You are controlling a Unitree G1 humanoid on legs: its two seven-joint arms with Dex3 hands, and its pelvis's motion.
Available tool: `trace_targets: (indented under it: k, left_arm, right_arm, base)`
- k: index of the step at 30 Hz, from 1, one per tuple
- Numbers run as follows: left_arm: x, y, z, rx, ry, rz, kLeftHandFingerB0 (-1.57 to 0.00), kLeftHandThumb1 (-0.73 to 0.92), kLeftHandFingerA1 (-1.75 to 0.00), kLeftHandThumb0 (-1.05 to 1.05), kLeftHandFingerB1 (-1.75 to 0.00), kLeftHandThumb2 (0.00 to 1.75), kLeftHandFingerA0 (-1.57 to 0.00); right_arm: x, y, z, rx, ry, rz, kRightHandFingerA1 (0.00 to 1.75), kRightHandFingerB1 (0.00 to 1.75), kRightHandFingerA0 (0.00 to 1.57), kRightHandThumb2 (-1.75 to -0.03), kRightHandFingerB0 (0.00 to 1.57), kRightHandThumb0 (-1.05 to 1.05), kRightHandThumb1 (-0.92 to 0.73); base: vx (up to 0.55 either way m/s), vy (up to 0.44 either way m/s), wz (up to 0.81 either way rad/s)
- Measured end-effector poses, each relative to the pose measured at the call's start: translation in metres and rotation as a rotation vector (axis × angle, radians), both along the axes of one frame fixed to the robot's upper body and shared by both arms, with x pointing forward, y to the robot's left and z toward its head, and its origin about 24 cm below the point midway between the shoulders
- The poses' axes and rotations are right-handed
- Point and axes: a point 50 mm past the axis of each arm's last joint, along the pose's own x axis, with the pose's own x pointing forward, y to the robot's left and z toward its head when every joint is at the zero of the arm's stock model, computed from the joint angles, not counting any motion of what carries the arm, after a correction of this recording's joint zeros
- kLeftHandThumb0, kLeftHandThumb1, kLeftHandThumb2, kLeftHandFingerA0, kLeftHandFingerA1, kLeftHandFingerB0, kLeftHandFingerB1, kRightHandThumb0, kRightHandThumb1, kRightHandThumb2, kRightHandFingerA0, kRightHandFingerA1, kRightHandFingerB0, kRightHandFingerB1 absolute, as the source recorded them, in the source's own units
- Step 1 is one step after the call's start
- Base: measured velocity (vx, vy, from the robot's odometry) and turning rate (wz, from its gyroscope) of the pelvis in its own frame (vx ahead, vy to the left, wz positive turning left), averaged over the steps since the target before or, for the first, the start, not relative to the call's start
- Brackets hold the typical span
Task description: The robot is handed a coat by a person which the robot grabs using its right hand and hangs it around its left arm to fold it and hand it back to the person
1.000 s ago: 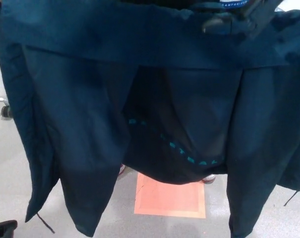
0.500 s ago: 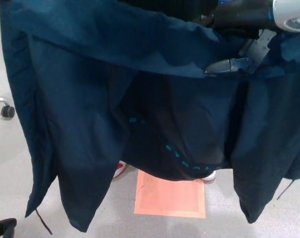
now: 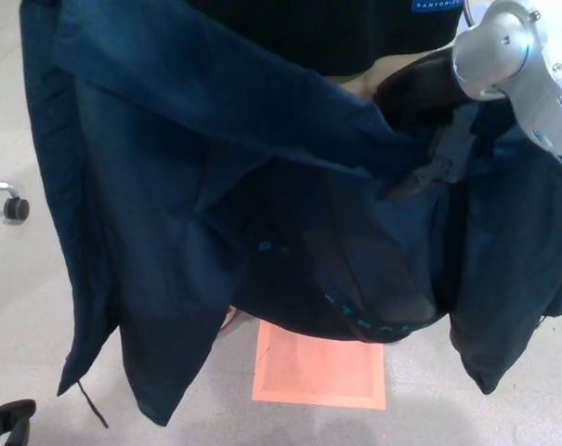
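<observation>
Fingers (image 3: 427, 173) black and thick, closed on a fold of the coat (image 3: 169, 214) close to its top edge, tips pointing down and toward picture left. Part of the right hand (image 3: 445, 139), up high on the right side of the view. Above it a round silver joint (image 3: 503, 46), and past that a silver forearm (image 3: 552, 107) slanting down to the right edge. Between joint and fingers, a dark shiny rounded part, half tucked against the cloth. Coat dark blue, very big, held up in the air and spread wide, filling most of the picture. Top edge slanting from the upper left down to the fingers. Two long flaps hanging down, one on the left reaching low, one on the right under the forearm. Inside dark, with a row of small teal marks (image 3: 355, 316) curving across it. Thin cord (image 3: 90, 404) dangling from the left flap. Just left of the joint, a bit of a person's hand (image 3: 359, 84) at the coat's top edge, touching the cloth. Behind it a black top with a small blue label (image 3: 437, 5). Under the coat, grey floor (image 3: 20, 325) with an orange square (image 3: 320, 373), the tip of a shoe (image 3: 227, 319), and a chair wheel (image 3: 16, 209) far left. Small black shape (image 3: 6, 423) in the bottom-left corner, too little showing to tell what.
</observation>
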Motion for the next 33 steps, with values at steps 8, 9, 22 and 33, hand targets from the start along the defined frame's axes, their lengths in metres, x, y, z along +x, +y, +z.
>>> trace_targets:
  k: [8,9,22,33]
  left_arm:
    - [0.001,-0.001,0.0,-0.002,-0.003,-0.002,-0.29,0.73,-0.64,-0.59,-0.5,1.09,-0.57]
    - [0.001,-0.001,0.0,-0.002,-0.003,-0.002,-0.28,0.72,-0.64,-0.59,-0.5,1.09,-0.57]
    - [0.001,-0.003,-0.001,-0.007,-0.005,-0.004,-0.49,0.79,-0.51,-0.7,-0.43,0.67,-0.66]
    - [0.002,-0.003,0.0,-0.007,-0.008,-0.006,-0.41,0.83,-0.48,-0.71,-0.39,0.69,-0.61]
  right_arm:
    - [0.008,0.0,-0.002,-0.005,-0.149,-0.021,0.57,0.52,0.79,-0.62,0.75,-0.3,-0.74]
    - [0.009,0.0,-0.003,-0.005,-0.164,-0.024,0.78,0.62,0.93,-0.59,0.85,-0.36,-0.66]
    - [0.022,-0.008,-0.002,0.027,-0.376,-0.067,1.33,1.26,0.96,-0.61,0.73,-0.15,-0.66]
    - [0.03,-0.013,0.014,0.1,-0.542,-0.087,0.99,1.04,1.01,-0.63,0.82,-0.29,-0.83]
  base:
    - [0.0,0.0,0.0]
    - [0.0,0.0,0.0]
    - [0.0,0.0,0.0]
    - [0.0,0.0,0.0]
